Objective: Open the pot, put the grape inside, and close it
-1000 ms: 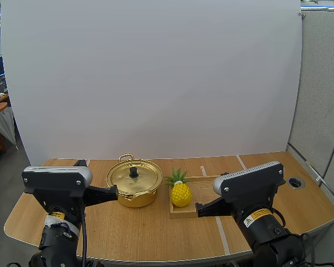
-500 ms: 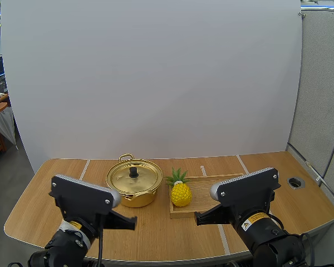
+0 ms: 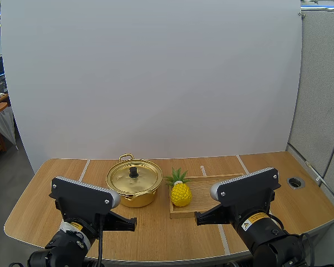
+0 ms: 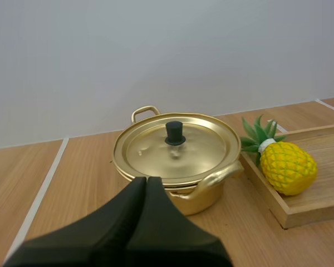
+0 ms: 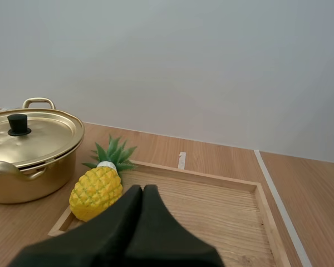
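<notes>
The left gripper [image 4: 146, 182], fingers pressed together on nothing, hovers low and points at the gold pot [image 4: 197, 200], probably lined up to take its lid [image 4: 200, 147], which is on. The right gripper [image 5: 143, 190], likewise closed and empty, faces a wooden tray [image 5: 222, 206]. There a toy pineapple [image 5: 97, 192], not a grape, rests at the end nearest the pot.

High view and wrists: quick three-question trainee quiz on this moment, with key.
1. True or false: the lid is off the gold pot.
2. Which fruit is on the wooden tray? A grapes, B pineapple, C lemon.
3. How do the fingers of the left gripper and the right gripper stand?
Key: 1 false, the lid sits on the pot. 2 B. 3 both shut, on nothing.
</notes>
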Robot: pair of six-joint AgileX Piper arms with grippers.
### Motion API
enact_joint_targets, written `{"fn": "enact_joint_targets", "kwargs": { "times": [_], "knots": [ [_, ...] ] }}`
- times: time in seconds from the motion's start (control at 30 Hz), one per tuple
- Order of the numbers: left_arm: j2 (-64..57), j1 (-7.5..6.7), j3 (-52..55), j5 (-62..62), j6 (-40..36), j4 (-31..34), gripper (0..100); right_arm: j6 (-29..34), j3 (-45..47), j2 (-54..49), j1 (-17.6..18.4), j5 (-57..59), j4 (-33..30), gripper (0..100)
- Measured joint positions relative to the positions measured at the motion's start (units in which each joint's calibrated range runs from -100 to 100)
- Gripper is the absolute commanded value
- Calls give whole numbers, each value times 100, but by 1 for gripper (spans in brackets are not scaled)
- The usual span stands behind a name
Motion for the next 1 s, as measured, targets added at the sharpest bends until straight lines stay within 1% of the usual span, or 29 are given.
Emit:
{"fn": "enact_joint_targets", "kwargs": {
  "times": [0.03, 0.13, 0.17, 0.27, 0.47, 1.0],
  "knots": [
    [0, 0, 0, -19, -314, 254, 0, 0, 0, 0, 0, 0, 0, 0],
    [0, 0, 0, -53, -1586, 1312, 0, 0, 0, 0, 0, 0, 0, 0],
    [0, 0, 0, -53, -1919, 1542, 0, 0, 0, 0, 0, 0, 0, 0],
    [0, 0, 0, -66, -2439, 2013, 0, 0, 0, 0, 0, 0, 0, 0],
    [0, -79, 0, -72, -2629, 2129, 0, 0, 0, 0, 0, 0, 0, 0],
    [-56, -79, 0, -246, -2648, 2129, 0, 0, 0, 0, -7, 0, 0, 0]
  ]
}}
